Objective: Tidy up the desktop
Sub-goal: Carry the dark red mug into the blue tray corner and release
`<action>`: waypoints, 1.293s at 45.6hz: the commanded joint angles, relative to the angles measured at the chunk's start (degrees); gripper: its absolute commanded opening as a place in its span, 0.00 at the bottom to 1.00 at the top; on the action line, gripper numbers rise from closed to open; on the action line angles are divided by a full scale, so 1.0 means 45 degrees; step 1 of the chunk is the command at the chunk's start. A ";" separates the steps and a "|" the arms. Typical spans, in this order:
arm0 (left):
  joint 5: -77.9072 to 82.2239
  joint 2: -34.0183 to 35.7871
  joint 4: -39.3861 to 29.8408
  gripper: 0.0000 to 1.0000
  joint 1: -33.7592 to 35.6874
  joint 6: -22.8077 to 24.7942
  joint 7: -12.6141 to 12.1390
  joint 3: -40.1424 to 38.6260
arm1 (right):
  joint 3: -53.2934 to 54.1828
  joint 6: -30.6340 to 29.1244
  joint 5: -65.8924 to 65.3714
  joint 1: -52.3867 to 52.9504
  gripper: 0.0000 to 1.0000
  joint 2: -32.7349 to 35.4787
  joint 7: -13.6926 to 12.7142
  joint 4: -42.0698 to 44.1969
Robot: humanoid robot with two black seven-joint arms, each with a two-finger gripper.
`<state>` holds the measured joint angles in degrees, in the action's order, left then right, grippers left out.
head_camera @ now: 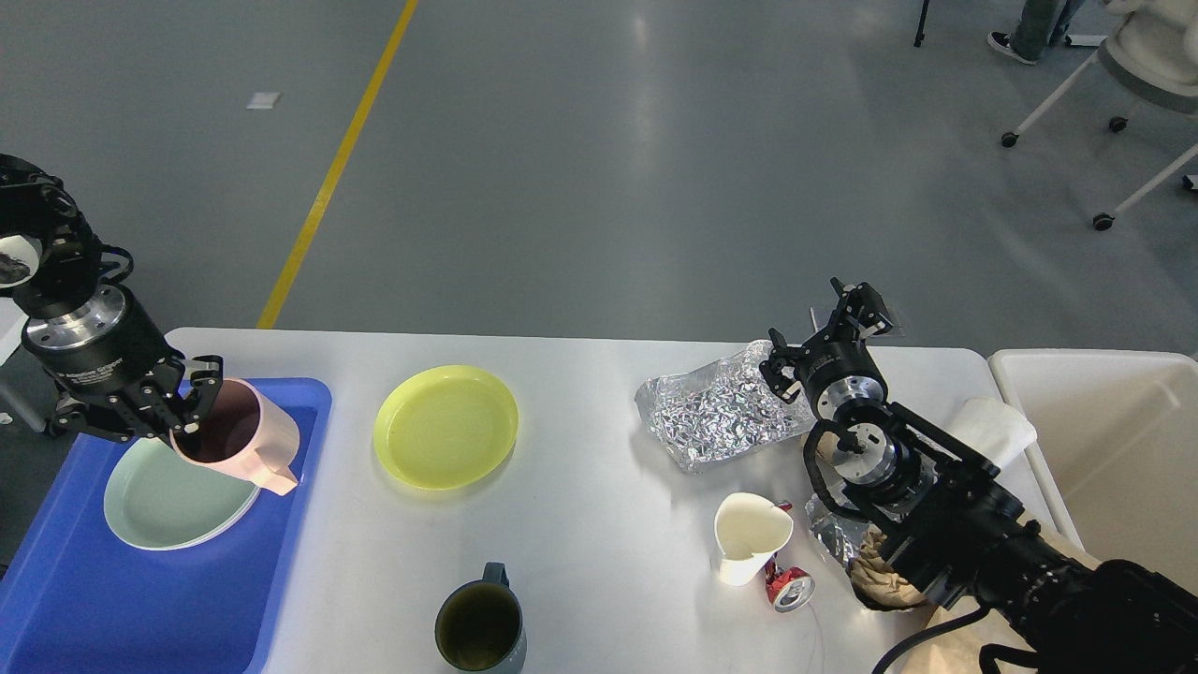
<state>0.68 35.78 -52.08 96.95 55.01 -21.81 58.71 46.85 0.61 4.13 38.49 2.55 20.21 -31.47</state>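
Note:
The white-grey desktop (599, 487) fills the lower half of the head view. My left gripper (192, 414) is shut on the rim of a pink mug (251, 442) and holds it tilted in the air over the blue tray (112, 599), just above a pale green plate (154, 505). My right gripper (824, 328) is open and empty, raised at the far right edge of a crumpled foil sheet (716, 417).
On the desktop lie a yellow plate (445, 426), a dark grey mug (479, 625) at the front edge, a dented white paper cup (749, 535), a crushed red can (789, 587), a white napkin (992, 426) and brown paper (884, 571). A cream bin (1114, 449) stands at the right.

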 commanded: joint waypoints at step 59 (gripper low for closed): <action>0.0180 0.2185 0.3213 0.03 -0.6466 -0.0002 0.0023 -0.1016 | 0.0000 0.0000 0.0000 0.0001 1.00 0.0000 0.0000 0.0020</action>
<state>1.49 45.63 -37.72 67.93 55.00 -21.69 54.17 46.85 0.61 4.13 38.49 2.55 20.21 -31.38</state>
